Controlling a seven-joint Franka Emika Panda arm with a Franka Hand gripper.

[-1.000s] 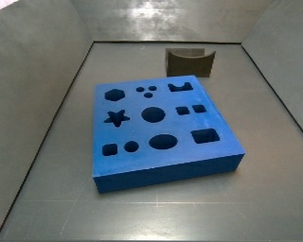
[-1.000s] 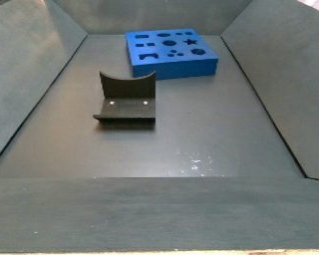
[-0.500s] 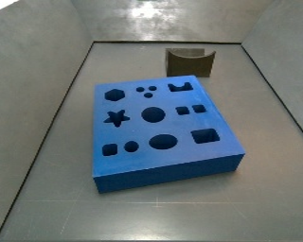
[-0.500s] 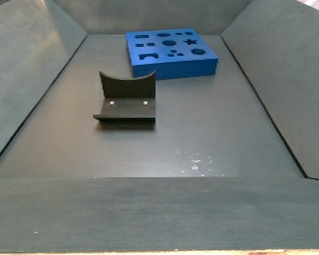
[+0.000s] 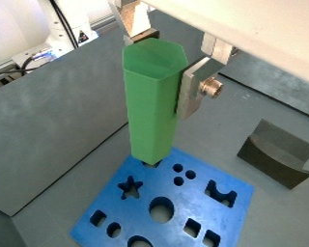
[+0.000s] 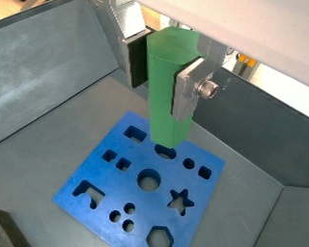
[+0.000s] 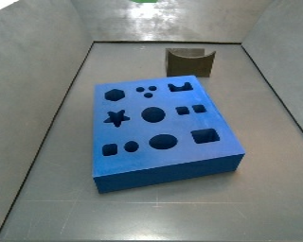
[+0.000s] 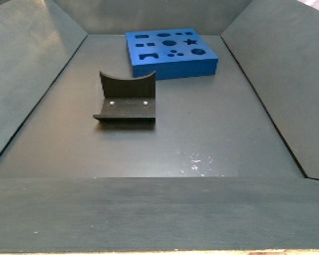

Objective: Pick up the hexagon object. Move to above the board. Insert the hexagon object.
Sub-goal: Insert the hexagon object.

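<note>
My gripper [image 5: 160, 72] is shut on the hexagon object [image 5: 154, 106], a tall light green prism held upright between the silver finger plates [image 5: 193, 89]. It also shows in the other wrist picture, with the gripper [image 6: 164, 77] clamped on the peg [image 6: 170, 92]. The peg hangs high above the blue board [image 5: 112, 203], [image 6: 119, 183], apart from it. In the side views the board [image 7: 180, 126], [image 8: 189, 70] lies flat with its hexagon hole [image 7: 113, 95] at one corner. Only a green sliver [image 7: 148, 2] of the peg shows there; the gripper is out of frame.
The dark fixture [image 7: 189, 61], [image 8: 125, 100] stands on the floor beside the board, and shows in both wrist views [image 5: 280, 154], [image 6: 0, 232]. Grey sloped walls enclose the floor on all sides.
A green sliver of the peg has come into view at the top edge of a side view. The board and fixture have not moved.
</note>
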